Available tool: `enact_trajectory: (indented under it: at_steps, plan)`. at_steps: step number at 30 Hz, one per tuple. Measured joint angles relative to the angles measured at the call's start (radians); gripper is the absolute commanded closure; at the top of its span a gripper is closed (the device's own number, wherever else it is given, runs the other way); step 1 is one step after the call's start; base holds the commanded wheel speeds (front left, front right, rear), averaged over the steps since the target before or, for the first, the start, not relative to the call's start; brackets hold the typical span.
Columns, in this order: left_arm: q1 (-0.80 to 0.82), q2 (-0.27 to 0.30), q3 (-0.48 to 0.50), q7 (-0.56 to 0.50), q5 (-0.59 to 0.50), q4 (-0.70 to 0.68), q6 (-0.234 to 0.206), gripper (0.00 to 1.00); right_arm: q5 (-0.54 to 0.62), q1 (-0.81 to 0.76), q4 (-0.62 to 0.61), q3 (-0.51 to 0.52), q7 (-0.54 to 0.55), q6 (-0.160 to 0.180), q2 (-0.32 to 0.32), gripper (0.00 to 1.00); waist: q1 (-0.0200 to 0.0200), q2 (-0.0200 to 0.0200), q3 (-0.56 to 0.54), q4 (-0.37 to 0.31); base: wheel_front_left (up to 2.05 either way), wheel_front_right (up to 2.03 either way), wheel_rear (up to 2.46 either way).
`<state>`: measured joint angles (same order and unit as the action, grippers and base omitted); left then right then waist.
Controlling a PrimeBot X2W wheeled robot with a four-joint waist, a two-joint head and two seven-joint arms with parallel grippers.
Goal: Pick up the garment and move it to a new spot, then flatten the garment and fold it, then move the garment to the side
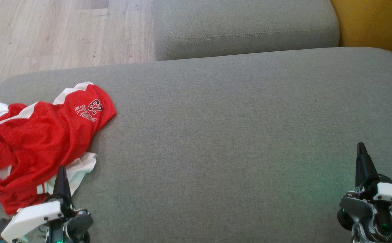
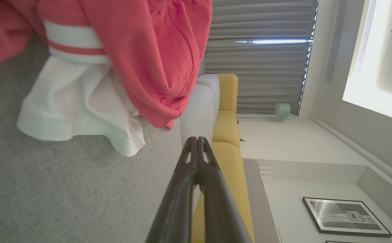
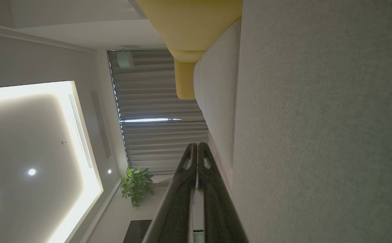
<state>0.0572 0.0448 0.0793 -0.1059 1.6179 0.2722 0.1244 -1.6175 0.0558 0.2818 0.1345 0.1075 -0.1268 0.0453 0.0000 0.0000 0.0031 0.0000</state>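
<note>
The garment (image 1: 40, 141) is a red jersey with white trim and the number 23, lying crumpled at the left end of a grey cushion (image 1: 233, 135). My left gripper (image 1: 61, 170) is shut and empty, its tip just over the garment's near white hem. In the left wrist view the garment (image 2: 121, 50) fills the top left beyond the shut left gripper (image 2: 198, 140). My right gripper (image 1: 361, 145) sits at the lower right, shut, far from the garment. The right wrist view shows the right gripper (image 3: 197, 145) with fingers pressed together, beside the grey cushion (image 3: 317, 135).
A second grey cushion (image 1: 246, 27) lies beyond the first. Wooden floor (image 1: 57, 30) shows at the top left and a yellow seat (image 1: 374, 23) at the top right. Curtains (image 2: 260, 57) and a framed picture (image 2: 346, 216) show in the room behind.
</note>
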Motion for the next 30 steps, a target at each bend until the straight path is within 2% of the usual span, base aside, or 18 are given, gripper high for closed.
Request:
enact_trajectory:
  at_steps: [3, 4, 9, 18, 24, 30]
  plan:
    - [0.0, 0.0, 0.0, 0.0, 0.0, 0.001, 0.0, 1.0, 0.0, 0.0, 0.001, 0.0, 0.0, 0.0, 0.0, 1.0, 0.0, 0.0, 0.0, 0.0, 0.0, 0.0, 0.0]
    - [-0.003, 0.0, -0.002, 0.001, 0.0, 0.012, -0.001, 0.0, 0.0, -0.003, 0.011, -0.001, 0.0, 0.0, 0.0, 0.0, 0.0, 0.0, 0.0, 0.0, 0.0, 0.0, 0.0]
    - [-0.061, -0.007, -0.01, 0.002, 0.0, 0.085, -0.002, 0.0, 0.0, -0.063, 0.086, -0.004, -0.002, 0.001, -0.007, 0.0, 0.0, 0.0, 0.0, 0.0, 0.0, 0.0, 0.0]
    - [-0.074, -0.009, -0.02, 0.023, -0.043, 0.078, -0.002, 0.0, 0.039, -0.069, 0.085, -0.03, -0.022, 0.001, -0.007, 0.0, 0.0001, 0.0, -0.005, 0.0, 0.0, 0.0, 0.0]
    - [-0.074, -0.009, -0.021, 0.044, -0.137, 0.051, -0.003, 0.0, 0.127, -0.069, 0.082, -0.036, -0.043, 0.001, -0.007, 0.0, 0.0001, 0.0, -0.009, 0.001, 0.0, 0.0, 0.0]
    - [-0.075, -0.009, -0.035, 0.063, -0.234, 0.025, -0.029, 0.0, 0.232, -0.069, 0.06, -0.048, -0.061, 0.001, -0.007, 0.0, 0.0001, 0.0, -0.012, 0.001, 0.0, 0.0, 0.0]
